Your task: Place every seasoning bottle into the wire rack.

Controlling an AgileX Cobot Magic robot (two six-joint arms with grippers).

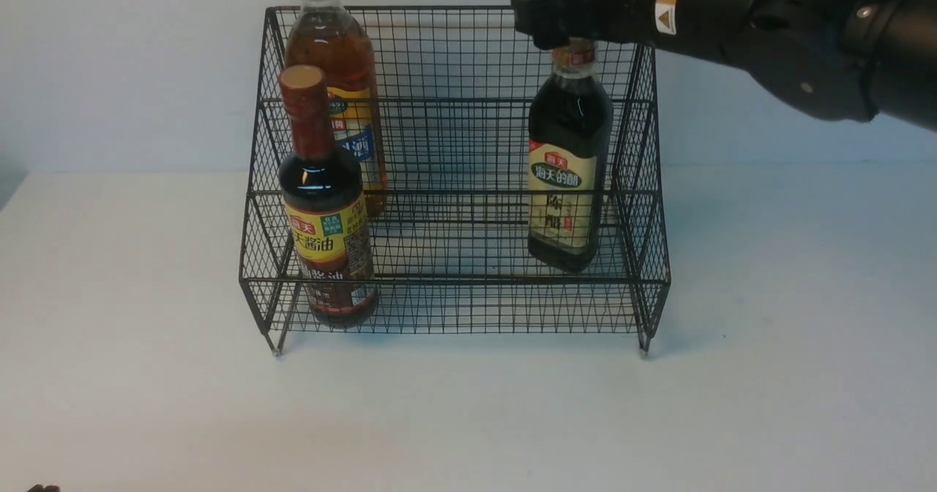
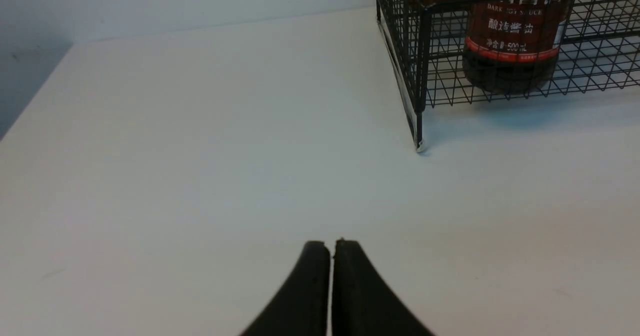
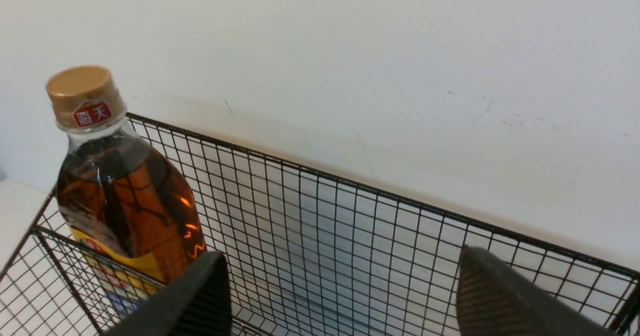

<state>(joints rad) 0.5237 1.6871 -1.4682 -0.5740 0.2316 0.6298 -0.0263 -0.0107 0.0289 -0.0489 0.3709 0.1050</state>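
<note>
The black wire rack (image 1: 454,281) stands mid-table with all three bottles upright in it. The amber bottle (image 1: 333,60) is on the upper tier at the back left. The dark red-necked round bottle (image 1: 326,206) is on the lower tier at the front left. The dark squarish bottle (image 1: 569,162) is on the middle tier at the right. My right arm (image 1: 732,16) reaches in above the squarish bottle's cap. My right gripper (image 3: 342,258) is open and empty above the rack (image 3: 350,216), with the amber bottle (image 3: 125,201) well off to its left. My left gripper (image 2: 331,246) is shut and empty, low over the table.
The white table (image 1: 468,419) stretches in front of and beside the rack, and a pale wall runs close behind it. In the left wrist view the rack's front corner leg (image 2: 419,126) and the round bottle's base (image 2: 510,51) show ahead of the gripper.
</note>
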